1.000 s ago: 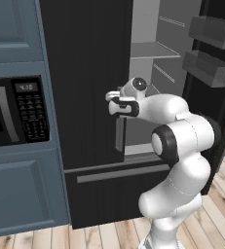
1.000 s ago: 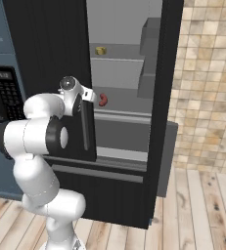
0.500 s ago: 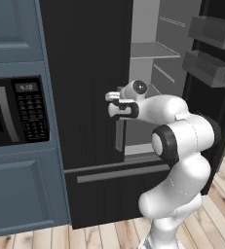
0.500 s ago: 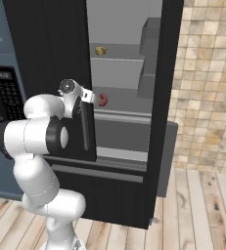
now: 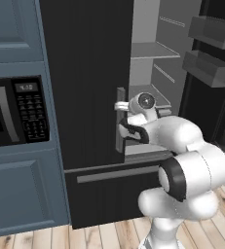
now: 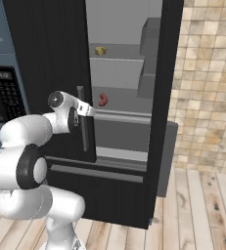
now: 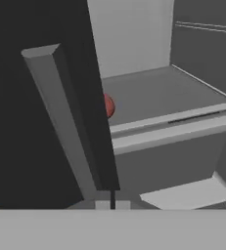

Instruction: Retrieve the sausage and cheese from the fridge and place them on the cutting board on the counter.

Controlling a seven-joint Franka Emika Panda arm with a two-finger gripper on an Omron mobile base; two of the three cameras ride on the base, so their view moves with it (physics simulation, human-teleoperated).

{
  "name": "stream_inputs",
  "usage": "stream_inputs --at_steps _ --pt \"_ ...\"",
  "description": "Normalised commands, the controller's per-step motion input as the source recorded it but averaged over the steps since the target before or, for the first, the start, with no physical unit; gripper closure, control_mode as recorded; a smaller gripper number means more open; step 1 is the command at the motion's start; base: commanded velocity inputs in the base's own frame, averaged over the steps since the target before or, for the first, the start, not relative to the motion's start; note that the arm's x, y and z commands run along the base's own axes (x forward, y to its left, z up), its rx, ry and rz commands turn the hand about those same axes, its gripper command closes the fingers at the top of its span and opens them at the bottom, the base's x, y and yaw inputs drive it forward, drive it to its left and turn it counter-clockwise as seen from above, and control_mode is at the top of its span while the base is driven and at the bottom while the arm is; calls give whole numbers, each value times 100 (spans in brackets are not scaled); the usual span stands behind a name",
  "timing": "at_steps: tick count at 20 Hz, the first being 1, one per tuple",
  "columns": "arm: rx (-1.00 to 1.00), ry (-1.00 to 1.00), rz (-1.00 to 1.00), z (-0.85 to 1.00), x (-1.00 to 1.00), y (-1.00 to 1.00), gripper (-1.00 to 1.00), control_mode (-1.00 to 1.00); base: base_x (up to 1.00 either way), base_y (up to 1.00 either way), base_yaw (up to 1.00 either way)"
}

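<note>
Yellow cheese [image 6: 101,50] above sausage [image 6: 102,99]: right base view's own.

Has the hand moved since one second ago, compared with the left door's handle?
Yes. In the left base view the hand sits lower at the handle of the fridge than before. It has also turned.

The fridge [image 6: 129,58] stands with its right side open, grey shelves showing inside. On the upper shelf [image 6: 115,52] a small pale yellow cheese [image 6: 101,50] lies near the left edge. On the lower shelf [image 6: 122,110] rests the reddish-brown sausage [image 6: 102,100], also at the left, close behind the edge of the closed left door [image 5: 87,82]. From the hand view the sausage [image 7: 108,105] peeks out on that shelf [image 7: 163,95].
</note>
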Motion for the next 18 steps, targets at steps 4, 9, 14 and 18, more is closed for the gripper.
stream_inputs --at_steps 4,9,14,18 --pt "0 -7 -36 0 -89 71 100 -100 0 0 0" --pt "-7 -26 -18 3 -83 100 100 -100 0 0 0" --pt "-1 -2 -10 48 -39 14 100 -100 0 0 0" --pt "0 3 -4 56 0 0 100 -100 0 0 0"
